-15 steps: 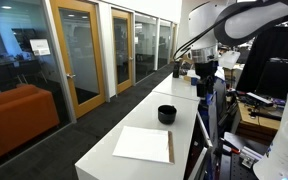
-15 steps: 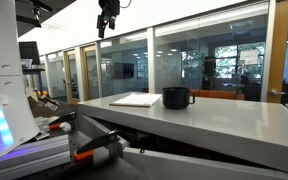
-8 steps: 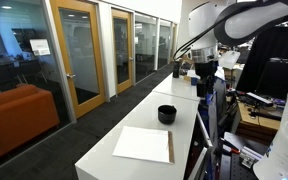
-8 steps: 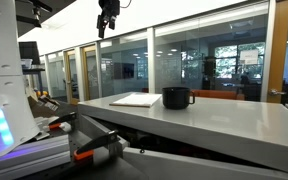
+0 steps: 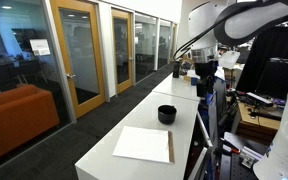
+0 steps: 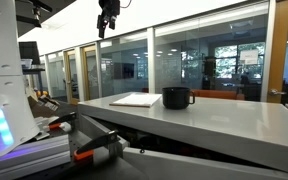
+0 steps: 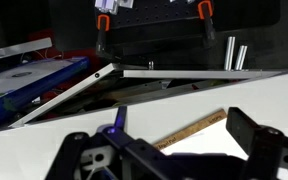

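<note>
My gripper hangs high above the long white table, open and empty; in an exterior view it shows near the ceiling. On the table stand a black mug and, nearer the end, a white pad of paper. A brown binding strip runs along the pad's edge. In the wrist view the binding strip lies slanted on the white surface far below, between my two dark fingers. Nothing touches the gripper.
Glass walls with wooden-framed doors run along one side, with an orange sofa behind them. Dark monitors and cabling crowd the other side. Two orange-tipped clamps grip the robot's dark mounting bench in the wrist view.
</note>
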Available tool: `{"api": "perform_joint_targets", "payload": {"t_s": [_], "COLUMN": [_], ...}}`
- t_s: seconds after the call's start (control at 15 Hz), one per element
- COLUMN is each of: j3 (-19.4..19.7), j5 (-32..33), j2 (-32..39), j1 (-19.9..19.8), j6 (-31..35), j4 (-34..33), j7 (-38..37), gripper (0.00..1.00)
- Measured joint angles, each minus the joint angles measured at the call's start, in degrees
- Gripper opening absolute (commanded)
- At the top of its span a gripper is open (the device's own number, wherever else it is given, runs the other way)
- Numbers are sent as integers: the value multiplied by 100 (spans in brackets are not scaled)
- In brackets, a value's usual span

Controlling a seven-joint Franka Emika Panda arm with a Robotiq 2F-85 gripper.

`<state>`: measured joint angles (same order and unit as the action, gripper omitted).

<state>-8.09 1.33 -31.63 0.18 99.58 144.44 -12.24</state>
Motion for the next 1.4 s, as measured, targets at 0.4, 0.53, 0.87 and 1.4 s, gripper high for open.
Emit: {"api": "perform_joint_targets", "payload": {"t_s": [0.4,0.53,0.87,1.4], "j3": [211,272,469,1004], "j5": [568,754,914,977], "j2": [788,1291,2332,3632], "j1": [-64,-64,-64,-173], "j6": [928,1336,1910,2005], "j4": [-107,-304,-1020,-2166], "j7": [13,81,487,853], "gripper": [100,100,100,100]}}
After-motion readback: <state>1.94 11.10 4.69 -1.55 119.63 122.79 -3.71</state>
